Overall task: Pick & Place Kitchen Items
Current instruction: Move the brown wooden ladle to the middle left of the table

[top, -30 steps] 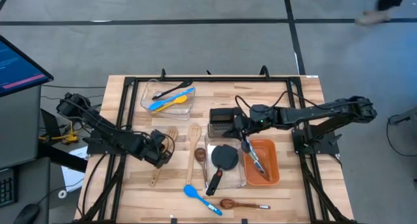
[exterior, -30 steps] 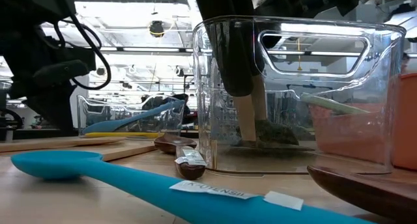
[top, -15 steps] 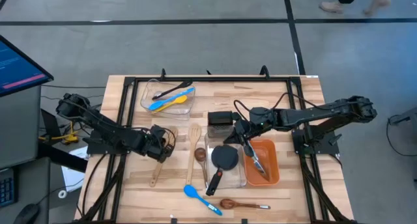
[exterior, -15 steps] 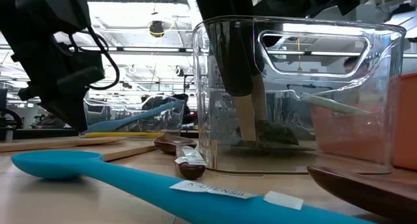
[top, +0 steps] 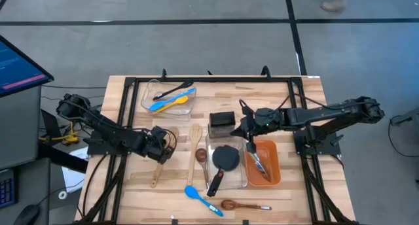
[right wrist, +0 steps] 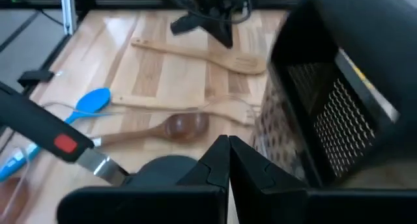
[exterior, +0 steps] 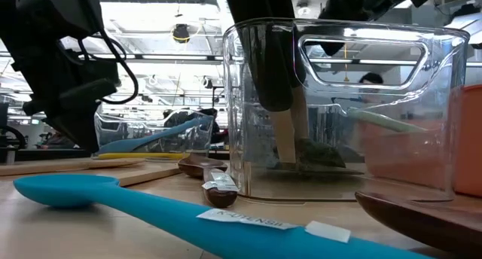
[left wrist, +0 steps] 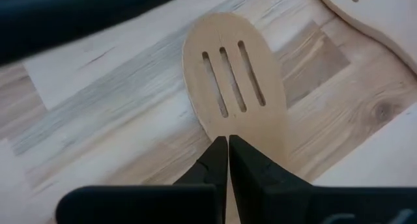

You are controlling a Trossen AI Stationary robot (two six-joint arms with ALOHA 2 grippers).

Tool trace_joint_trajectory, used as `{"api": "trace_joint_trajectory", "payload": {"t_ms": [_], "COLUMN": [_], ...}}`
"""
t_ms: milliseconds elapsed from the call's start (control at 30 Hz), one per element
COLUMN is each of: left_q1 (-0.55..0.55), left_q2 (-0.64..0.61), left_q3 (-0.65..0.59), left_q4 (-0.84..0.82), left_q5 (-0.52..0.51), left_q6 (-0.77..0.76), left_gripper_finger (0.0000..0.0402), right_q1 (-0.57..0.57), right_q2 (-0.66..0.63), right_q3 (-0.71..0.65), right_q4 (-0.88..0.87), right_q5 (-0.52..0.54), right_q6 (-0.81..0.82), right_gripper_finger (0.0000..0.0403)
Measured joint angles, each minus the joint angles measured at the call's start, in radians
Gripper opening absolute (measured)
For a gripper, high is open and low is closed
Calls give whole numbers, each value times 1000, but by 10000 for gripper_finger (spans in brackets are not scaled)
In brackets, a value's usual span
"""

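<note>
Wooden slotted spatula [left wrist: 233, 81] is lying flat on the table [top: 294, 192], and your left gripper [left wrist: 227, 152] sits right over its neck with the fingers pinched together, holding nothing. Your right gripper [right wrist: 229, 152] is closed and empty too, hanging just beside the grater [right wrist: 332, 113], near the clear bin [top: 241, 179] with the black turner [top: 226, 159].
</note>
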Motion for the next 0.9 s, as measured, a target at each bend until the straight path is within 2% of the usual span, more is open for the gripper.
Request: {"api": "trace_joint_trajectory", "payload": {"t_ms": [167, 300, 600, 733, 900], "left_q1": [0, 14, 132, 186, 222], "left_q2": [0, 0, 0, 0, -2], "left_q3": [0, 0, -33, -86, -146], "left_q4": [-23, -26, -15, 74, 268], "left_q5": [-33, -44, -45, -22, -30], "left_q6": [17, 16, 52, 68, 133], "left_gripper_finger": [2, 2, 2, 2, 2], "right_q1": [17, 29, 40, 40, 40], "right_q2": [1, 1, 1, 1, 1], "right_q3": [0, 0, 0, 0, 0], "right_q4": [-45, -53, -15, -8, -6], "right_q5": [-9, -80, -84, -84, -84], "right_q6": [33, 51, 53, 49, 45], "right_gripper_finger": [0, 0, 0, 0, 0]}}
